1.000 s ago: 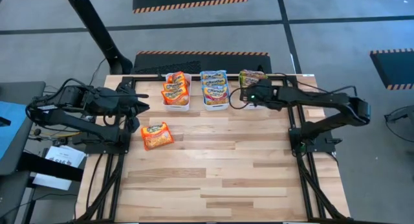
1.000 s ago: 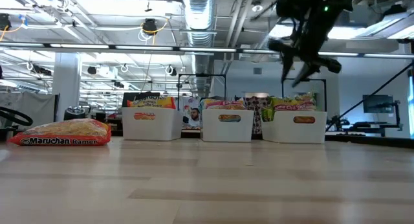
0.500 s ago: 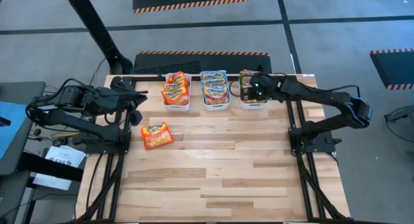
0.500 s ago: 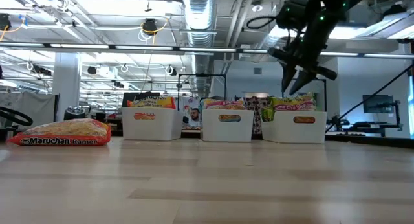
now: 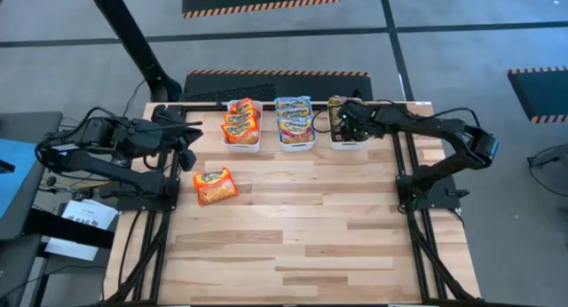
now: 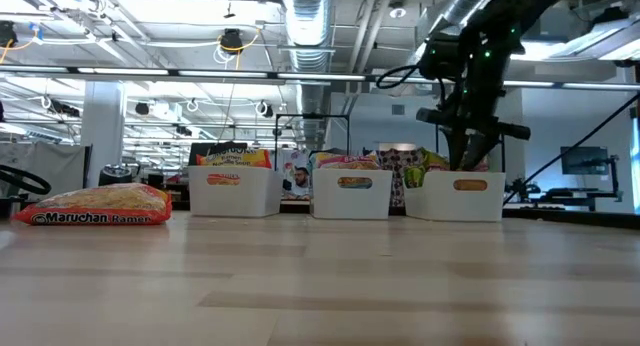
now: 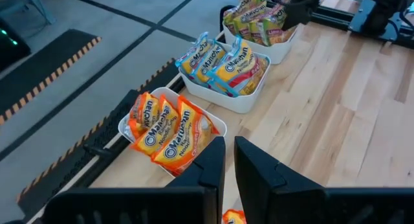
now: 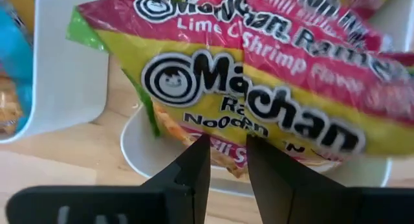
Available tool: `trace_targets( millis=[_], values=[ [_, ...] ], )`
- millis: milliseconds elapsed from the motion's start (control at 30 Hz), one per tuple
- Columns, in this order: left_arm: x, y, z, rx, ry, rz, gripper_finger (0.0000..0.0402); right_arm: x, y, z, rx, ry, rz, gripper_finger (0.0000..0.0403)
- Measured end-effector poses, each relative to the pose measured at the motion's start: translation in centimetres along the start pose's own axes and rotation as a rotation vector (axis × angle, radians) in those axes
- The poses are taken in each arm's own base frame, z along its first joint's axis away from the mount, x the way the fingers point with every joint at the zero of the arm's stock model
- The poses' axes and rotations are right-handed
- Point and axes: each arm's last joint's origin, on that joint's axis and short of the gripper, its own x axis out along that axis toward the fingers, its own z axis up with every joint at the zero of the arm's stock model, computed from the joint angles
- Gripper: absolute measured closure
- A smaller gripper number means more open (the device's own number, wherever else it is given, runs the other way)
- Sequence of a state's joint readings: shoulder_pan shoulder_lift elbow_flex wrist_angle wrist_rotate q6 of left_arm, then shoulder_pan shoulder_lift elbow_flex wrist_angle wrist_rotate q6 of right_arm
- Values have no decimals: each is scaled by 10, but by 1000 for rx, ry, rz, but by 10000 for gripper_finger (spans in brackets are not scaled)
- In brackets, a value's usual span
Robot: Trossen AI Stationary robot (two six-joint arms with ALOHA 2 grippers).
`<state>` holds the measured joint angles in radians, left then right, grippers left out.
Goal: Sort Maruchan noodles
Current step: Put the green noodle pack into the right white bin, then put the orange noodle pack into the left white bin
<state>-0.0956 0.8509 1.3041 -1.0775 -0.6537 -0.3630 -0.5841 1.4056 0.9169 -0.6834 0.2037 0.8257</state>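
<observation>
Tabletop (image 5: 302, 227) is carrying three white bins (image 5: 241, 140) of sorted packets along its far edge. One orange packet (image 5: 215, 185) is lying loose near the left side. Right end effector (image 5: 344, 122) is reaching into the right bin (image 6: 465, 196), fingers slightly parted against a green-pink packet (image 8: 259, 120); grip unconfirmed. Left end effector (image 5: 191, 140) is hovering beside the left bin, closed and empty.

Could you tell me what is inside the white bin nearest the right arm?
The white bin holds green-pink Lime Chili Shrimp packets standing on edge. The right end effector sits over them, hiding part of the stack, so their count is unclear.
</observation>
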Motion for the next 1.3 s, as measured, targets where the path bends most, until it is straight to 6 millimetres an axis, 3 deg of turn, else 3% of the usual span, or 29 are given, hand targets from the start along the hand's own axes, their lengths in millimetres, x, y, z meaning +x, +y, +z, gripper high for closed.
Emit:
trace_targets(
  millis=[233, 567, 867, 1033, 1300],
  values=[
    [0, 0, 0, -25, 0, 1, 377, 2, 2, -3, -24, 27, 5, 276],
    [0, 0, 0, -26, 1, -1, 377, -40, 4, 9, -10, -44, 83, 276],
    [0, 0, -4, -21, 53, -46, 371, -56, 11, 3, 10, -68, 150, 276],
    [0, -1, -7, -39, 119, -120, 337, -60, 19, -8, 4, -52, 176, 276],
    [0, 0, -10, -64, 153, -125, 246, -67, 35, -29, 19, -19, 231, 276]
  ],
)
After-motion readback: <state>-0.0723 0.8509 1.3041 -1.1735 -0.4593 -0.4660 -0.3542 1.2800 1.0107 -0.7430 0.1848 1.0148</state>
